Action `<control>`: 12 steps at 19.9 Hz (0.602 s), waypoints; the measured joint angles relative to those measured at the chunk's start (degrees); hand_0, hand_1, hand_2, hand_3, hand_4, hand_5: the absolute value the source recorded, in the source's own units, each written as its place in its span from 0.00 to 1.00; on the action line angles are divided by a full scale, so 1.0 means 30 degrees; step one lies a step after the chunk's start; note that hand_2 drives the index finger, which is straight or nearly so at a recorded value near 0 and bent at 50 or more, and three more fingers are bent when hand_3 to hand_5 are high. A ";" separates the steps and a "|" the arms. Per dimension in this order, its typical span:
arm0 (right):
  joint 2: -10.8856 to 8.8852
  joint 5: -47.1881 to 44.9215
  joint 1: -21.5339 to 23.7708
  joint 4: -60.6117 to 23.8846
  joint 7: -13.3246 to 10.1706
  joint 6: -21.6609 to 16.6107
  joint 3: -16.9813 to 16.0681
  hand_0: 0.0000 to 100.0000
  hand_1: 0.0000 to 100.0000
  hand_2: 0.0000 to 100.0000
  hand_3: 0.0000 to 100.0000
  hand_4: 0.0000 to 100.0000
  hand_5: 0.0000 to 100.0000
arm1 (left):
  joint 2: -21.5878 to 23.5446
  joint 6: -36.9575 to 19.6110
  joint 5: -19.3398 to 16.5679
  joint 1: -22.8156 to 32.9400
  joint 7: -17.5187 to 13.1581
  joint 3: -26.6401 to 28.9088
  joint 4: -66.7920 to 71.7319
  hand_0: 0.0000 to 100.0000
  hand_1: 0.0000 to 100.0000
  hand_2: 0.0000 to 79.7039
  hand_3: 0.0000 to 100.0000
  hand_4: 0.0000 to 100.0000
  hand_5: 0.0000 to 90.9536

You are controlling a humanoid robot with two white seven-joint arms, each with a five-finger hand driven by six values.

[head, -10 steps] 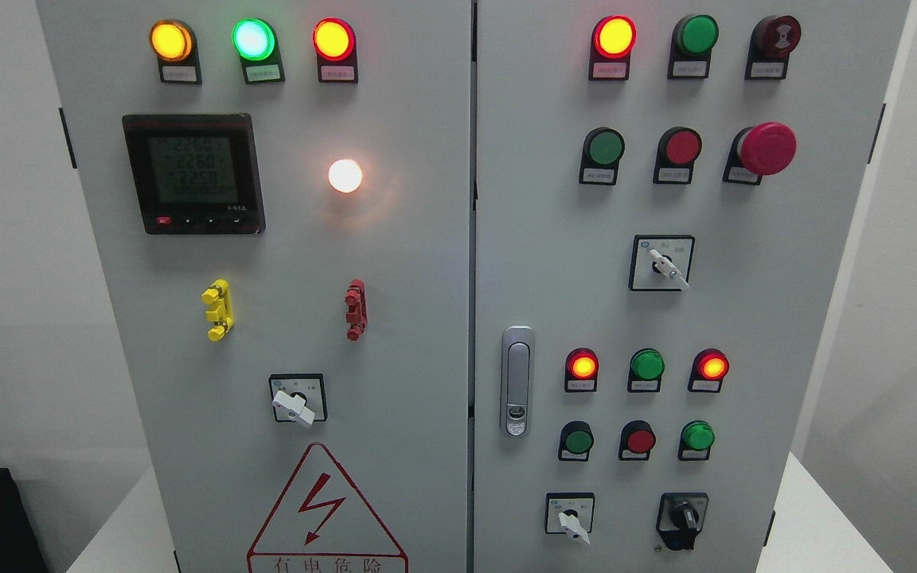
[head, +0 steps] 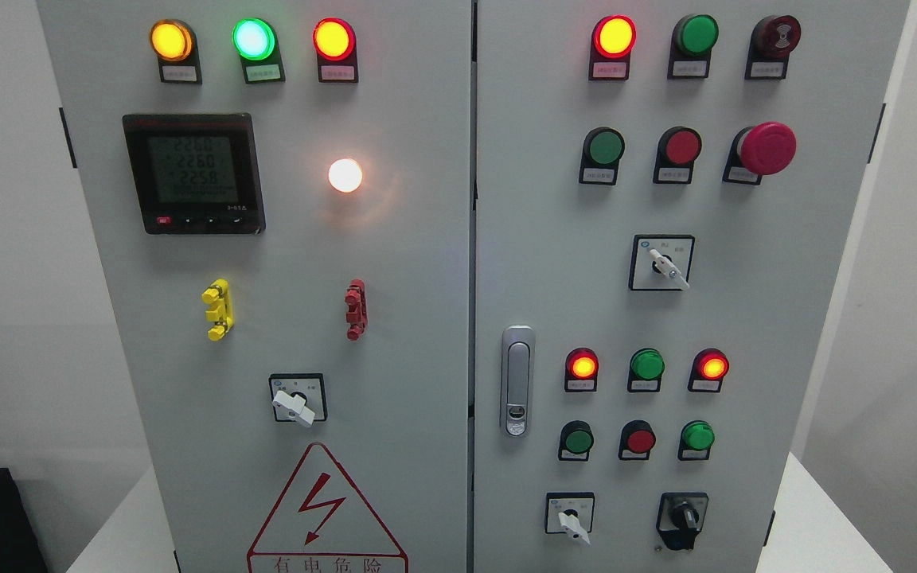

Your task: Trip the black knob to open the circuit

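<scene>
A black rotary knob [head: 685, 518] sits at the lower right of the grey electrical cabinet's right door [head: 634, 302], its handle pointing roughly straight up. To its left is a white selector switch [head: 571, 519]. Neither of my hands nor arms shows anywhere in the head view.
The right door carries lit red lamps [head: 614, 36], green and red push buttons, a red mushroom stop button [head: 766, 148], a white selector [head: 665, 265] and a silver door latch [head: 517, 380]. The left door [head: 267, 318] has a meter [head: 193, 172], lamps, another white selector [head: 294, 404] and a warning triangle.
</scene>
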 measured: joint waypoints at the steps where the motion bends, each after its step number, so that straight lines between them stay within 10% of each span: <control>1: 0.0000 -0.0028 0.0014 -0.0081 -0.0023 -0.0239 -0.0003 0.12 0.46 0.00 0.06 0.00 0.00 | 0.0000 -0.0001 0.0000 0.0000 0.0000 0.0000 0.0000 0.12 0.39 0.00 0.00 0.00 0.00; 12: -0.0089 -0.0140 0.1905 -0.4267 -0.0565 -0.2665 -0.0088 0.17 0.48 0.00 0.45 0.33 0.04 | 0.0000 0.0000 0.0000 0.0000 0.0000 0.0000 0.0000 0.12 0.39 0.00 0.00 0.00 0.00</control>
